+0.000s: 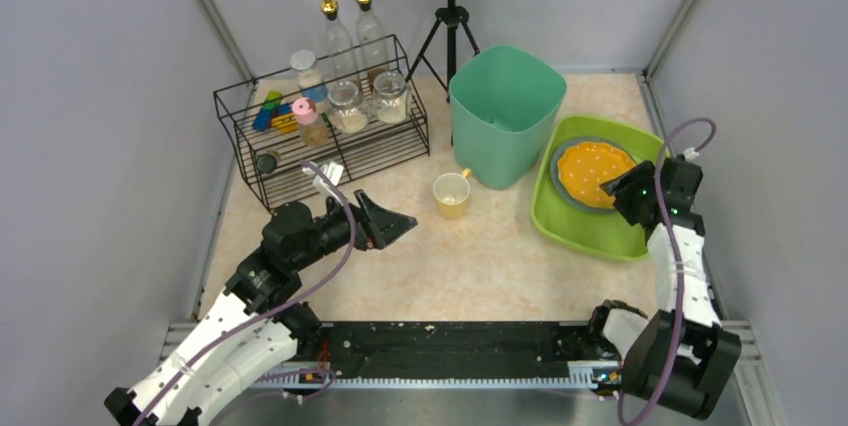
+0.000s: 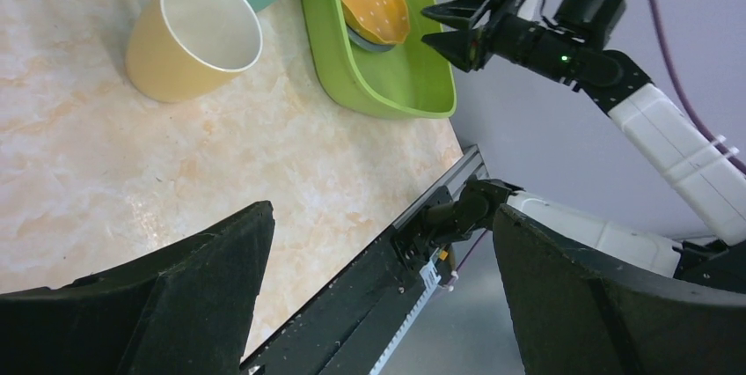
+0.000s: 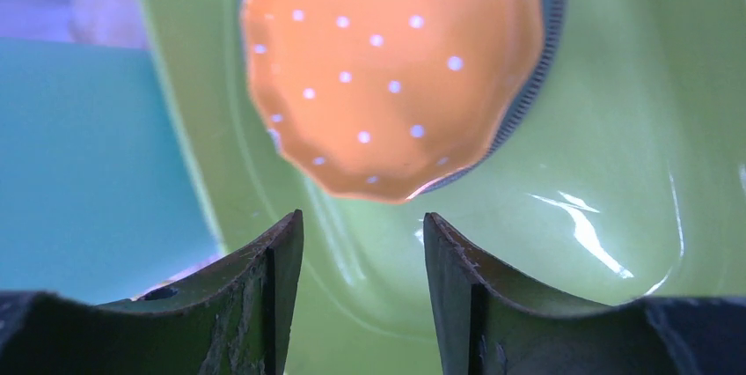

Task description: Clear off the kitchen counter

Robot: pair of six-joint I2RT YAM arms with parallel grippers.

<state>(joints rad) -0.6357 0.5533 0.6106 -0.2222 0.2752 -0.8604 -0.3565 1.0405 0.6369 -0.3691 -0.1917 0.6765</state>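
Hovering high over the left part of the worktop (image 1: pixel 470 266), the left fingers (image 1: pixel 398 226) are spread wide and hold nothing; the left wrist view shows only bare marbled surface between them. They point toward a yellow mug (image 1: pixel 452 194), which stands upright on the worktop near them but apart, its handle turned to the far side. Just behind the mug stands a green tub (image 1: pixel 505 106), open at the top.

The worktop itself is the large beige-cream surface that fills the middle of the top view, with grey walls on three sides and a black rail (image 1: pixel 450 346) along the near edge, where both arms are fixed.

On the right side lies a light green tray (image 1: pixel 590 241), just beside the tub. Inside it rests an orange plate with white dots (image 1: pixel 595 171), and this plate sits on a grey plate (image 3: pixel 537 58) of which only the rim is visible. The right fingers (image 1: pixel 618 191) hang over the tray at the near right edge of the orange plate. They are parted, and the gap between them is free; the right wrist view shows the plate beyond the tips, not between them.

At the far left stands a black wire rack (image 1: pixel 370 146). It carries two clear bottles with gold pourers (image 1: pixel 335 36), some glass jars (image 1: pixel 345 106), a jar with a pink lid (image 1: pixel 308 121) and small coloured pieces (image 1: pixel 272 111) that I cannot identify. A black tripod (image 1: pixel 450 26) stands behind the tub
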